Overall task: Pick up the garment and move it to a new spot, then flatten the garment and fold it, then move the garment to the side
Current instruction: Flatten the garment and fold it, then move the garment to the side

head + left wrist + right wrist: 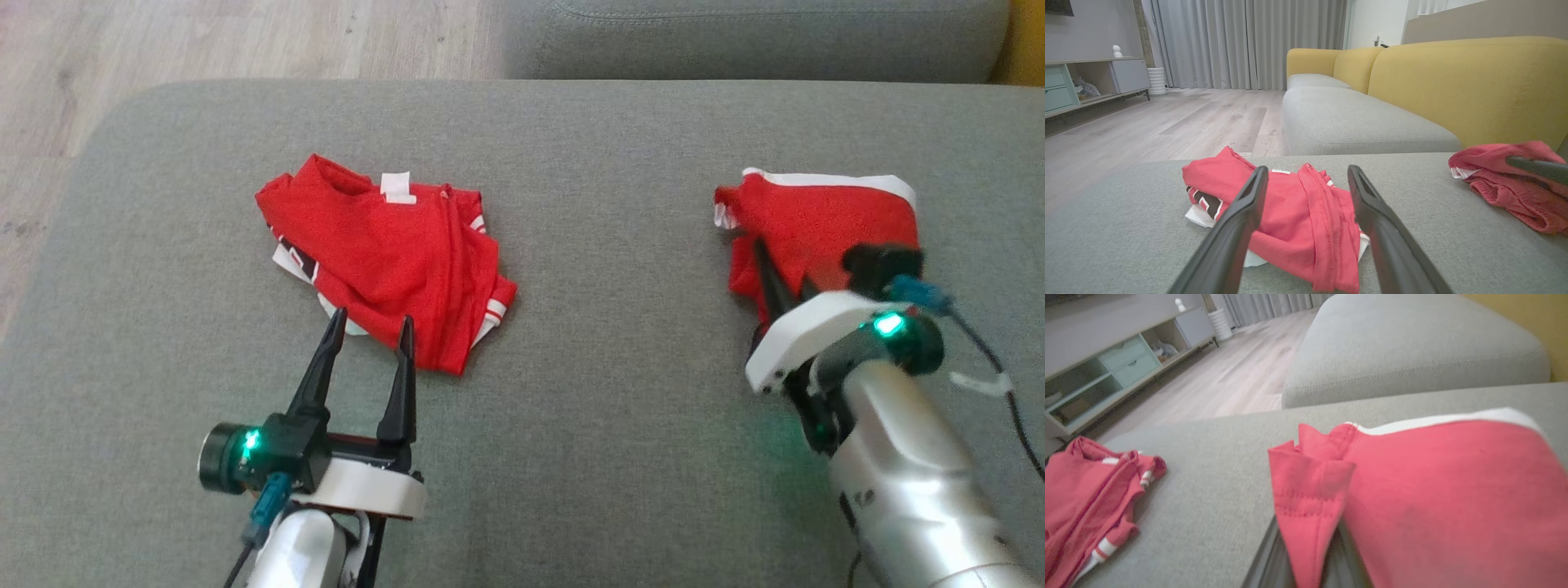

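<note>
Two red garments with white trim lie on the grey cushion (588,457). One crumpled garment (384,253) (1298,216) (1081,490) sits at the centre left. My left gripper (371,320) (1307,171) stands open at its near edge, a finger on either side of the cloth's lower fold, holding nothing. The other red garment (816,229) (1506,192) (1433,490) lies bunched at the right. My right gripper (771,273) (1310,563) is shut on its near left edge, a fold of red cloth pinched between the fingers and draped over them.
The wood floor (163,41) drops off past the cushion's left and far edges. A second grey cushion (735,33) lies beyond, with a yellow backrest (1474,81) to the right. A low cabinet (1086,81) stands across the room. Bare cushion separates the two garments.
</note>
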